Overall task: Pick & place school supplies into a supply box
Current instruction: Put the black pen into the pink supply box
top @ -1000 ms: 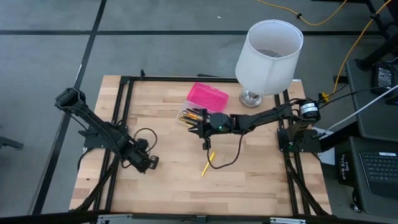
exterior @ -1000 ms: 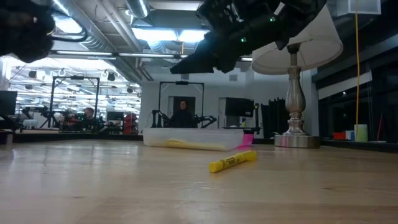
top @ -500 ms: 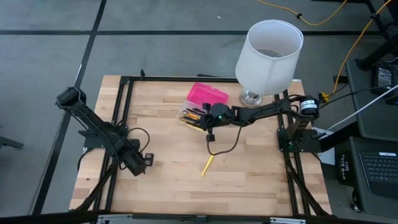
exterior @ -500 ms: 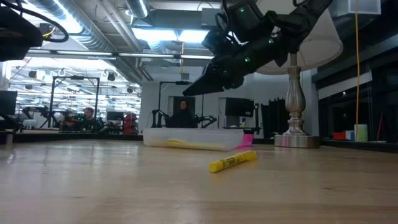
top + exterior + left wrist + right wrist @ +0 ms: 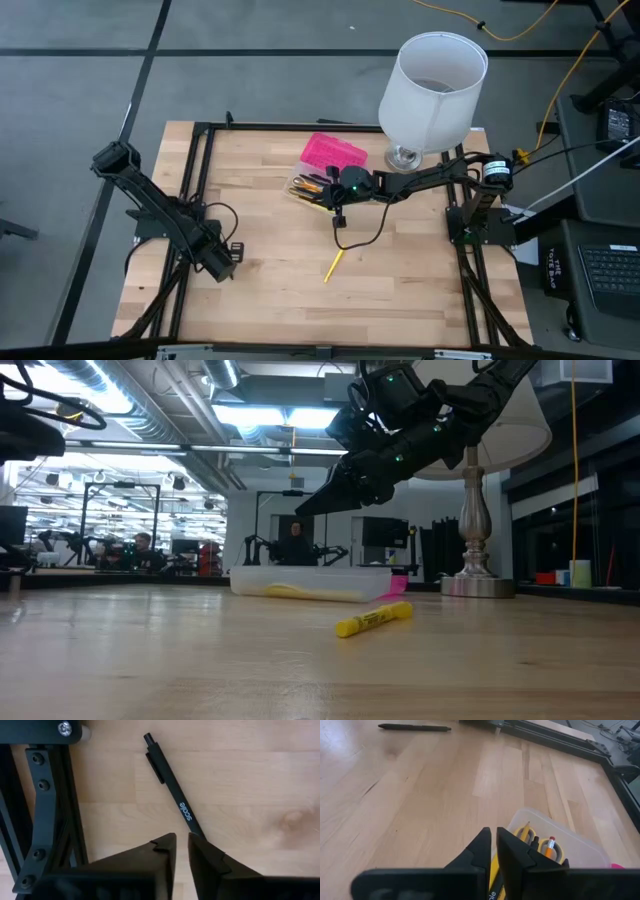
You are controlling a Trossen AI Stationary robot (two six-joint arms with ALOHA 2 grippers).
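Two arms are working over the bench (image 5: 260, 290). Left end effector (image 5: 181, 845) is hanging low near the frame's left rail, fingers slightly parted over one black pen (image 5: 172, 790) lying flat. One yellow marker (image 5: 334, 264) is lying mid-bench. Right end effector (image 5: 493, 845) is hovering over the box (image 5: 325, 165), shut and empty above its clear half, where several supplies are sitting.

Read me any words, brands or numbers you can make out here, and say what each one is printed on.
"scale", as best it reads: pale print on the black pen lying on the table.
Yellow highlighter: dark label, too small to read.
Yellow item under the right end effector: printing cut off, unreadable.
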